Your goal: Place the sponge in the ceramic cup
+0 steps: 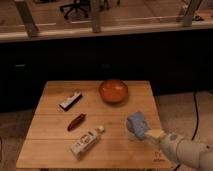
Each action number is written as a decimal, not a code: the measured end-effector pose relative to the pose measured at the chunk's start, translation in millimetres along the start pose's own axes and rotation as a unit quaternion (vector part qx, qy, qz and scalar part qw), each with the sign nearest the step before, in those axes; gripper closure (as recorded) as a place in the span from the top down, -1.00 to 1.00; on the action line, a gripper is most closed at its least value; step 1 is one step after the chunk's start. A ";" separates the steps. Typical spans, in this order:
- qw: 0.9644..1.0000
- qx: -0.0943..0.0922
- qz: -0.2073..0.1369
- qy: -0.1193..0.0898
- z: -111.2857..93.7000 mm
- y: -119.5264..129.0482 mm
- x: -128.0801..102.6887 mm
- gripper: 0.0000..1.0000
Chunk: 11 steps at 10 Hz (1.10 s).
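Arm [184, 149]: enters from the lower right corner, pale and thick, lying low across the table's near right corner and reaching up and to the left.
Gripper [148, 133]: at the arm's end, cream-coloured, over the right part of the table [115, 152] — clamped on the sponge at its lower right side.
Sponge [136, 124]: one, at the gripper's tip, right of the table's middle, below and right of the bowl; tilted, with the ceramic cup under its lower left edge.
Sponge's look: soft light-to-mid blue block, roughly rectangular, paler on its upper face.
Bowl [113, 91]: one, wide, red-orange, near the table's far edge.
Brush-like block [71, 101]: one, black and white, on the left, lying at a slant.
Red object [76, 121]: one, small, elongated, dark red — just below the block.
Bottle [87, 141]: one, white with a label, lying on its side near the front, well apart from the sponge.
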 end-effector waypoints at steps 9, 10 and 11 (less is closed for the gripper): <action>0.997 -0.055 0.039 -0.023 9.0 7.1 0.8 -1.00; 0.997 -0.061 0.039 -0.025 11.0 6.4 0.2 -1.00; 0.997 -0.066 0.039 -0.025 11.9 6.1 0.1 -1.00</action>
